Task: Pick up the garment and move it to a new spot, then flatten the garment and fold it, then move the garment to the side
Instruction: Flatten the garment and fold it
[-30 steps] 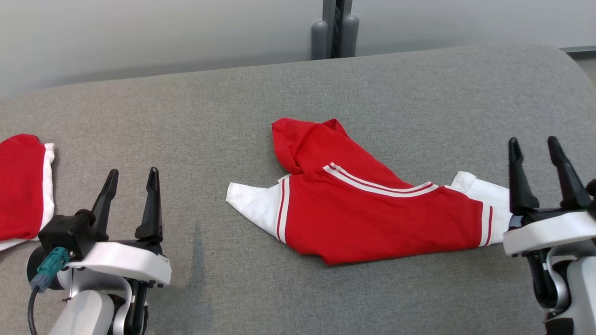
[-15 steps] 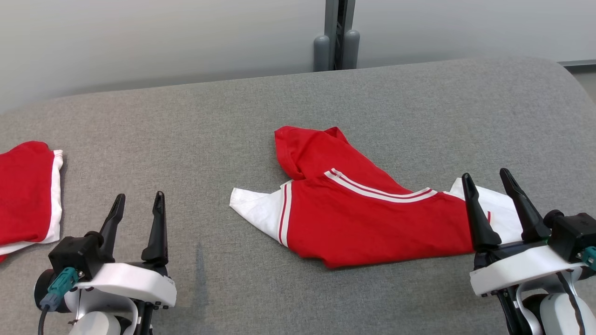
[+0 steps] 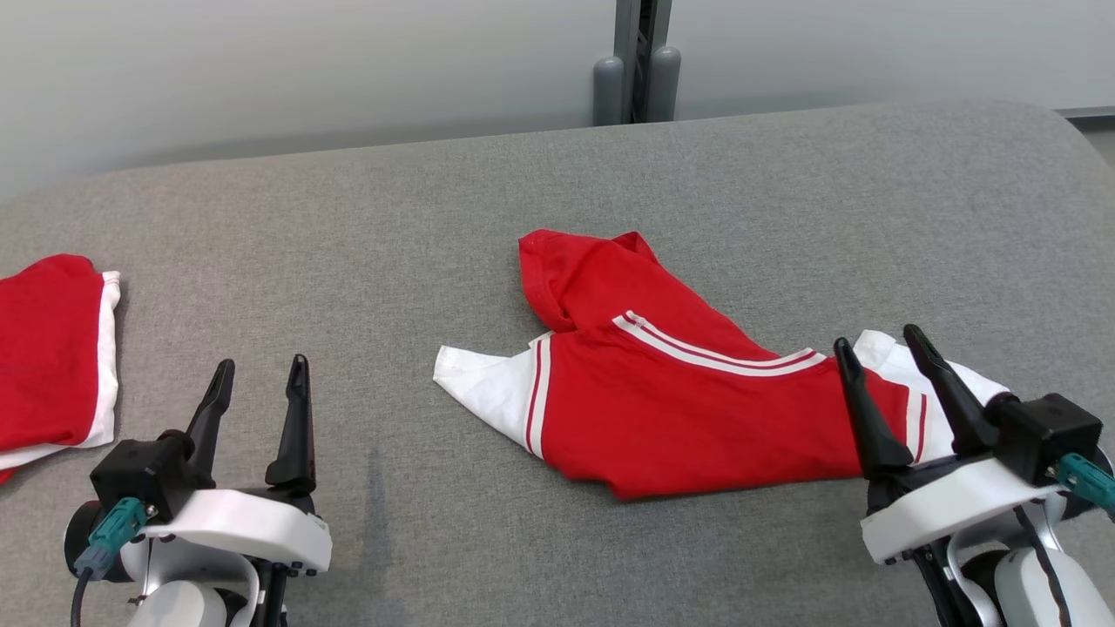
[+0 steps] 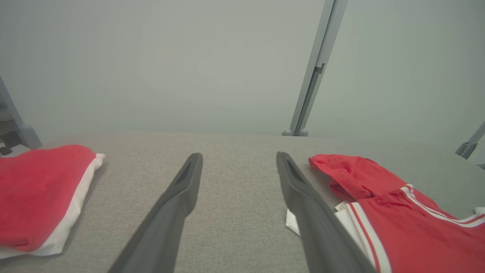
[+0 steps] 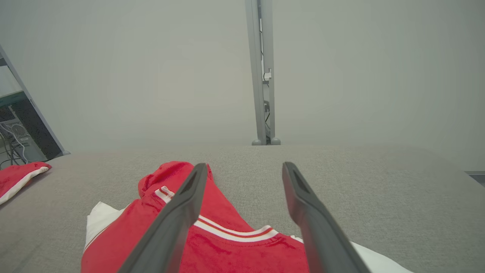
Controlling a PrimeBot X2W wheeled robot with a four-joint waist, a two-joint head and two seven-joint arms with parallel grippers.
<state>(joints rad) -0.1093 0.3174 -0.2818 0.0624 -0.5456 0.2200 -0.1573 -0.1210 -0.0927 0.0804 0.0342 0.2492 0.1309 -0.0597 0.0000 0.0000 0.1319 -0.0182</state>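
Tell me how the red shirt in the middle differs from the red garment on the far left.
The middle shirt lies rumpled and spread out; the left garment is folded into a neat flat stack. The middle shirt shows white sleeves and striped trim; the left garment shows just a white edge band. Both are red and white and rest on the grey fabric surface.

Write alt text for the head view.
A crumpled red-and-white T-shirt lies on the grey fabric surface, the open right tool at its right end. The open left tool sits lower left, beside a folded red-and-white garment at the left edge.
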